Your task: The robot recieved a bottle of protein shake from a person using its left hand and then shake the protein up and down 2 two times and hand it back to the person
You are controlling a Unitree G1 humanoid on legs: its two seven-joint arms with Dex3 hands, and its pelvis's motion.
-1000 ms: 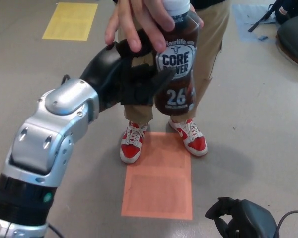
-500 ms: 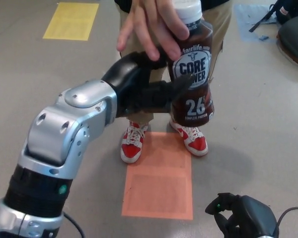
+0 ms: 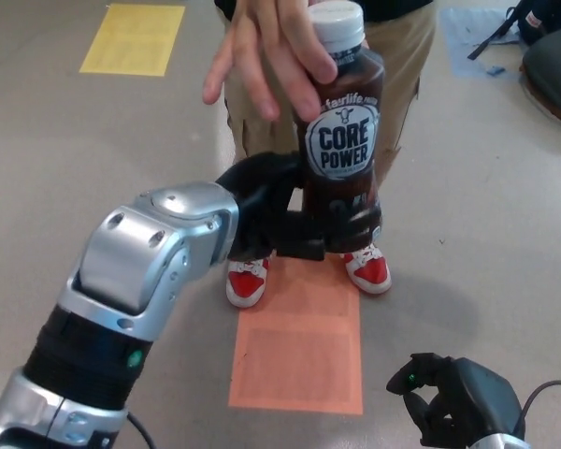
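Left hand [image 3: 304,220] is wrapped around the lower body of the protein shake bottle [image 3: 341,140], fingers [image 3: 355,229] curled across its front. Bottle stands upright, long axis vertical, rising directly above the hand's grasp. Person's hand [image 3: 271,47] also grips the bottle just below the white cap, so both hold it. Right hand [image 3: 444,402] hangs well below the bottle, fingers curled on nothing. Bottle: dark brown, white cap, "CORE POWER" label.
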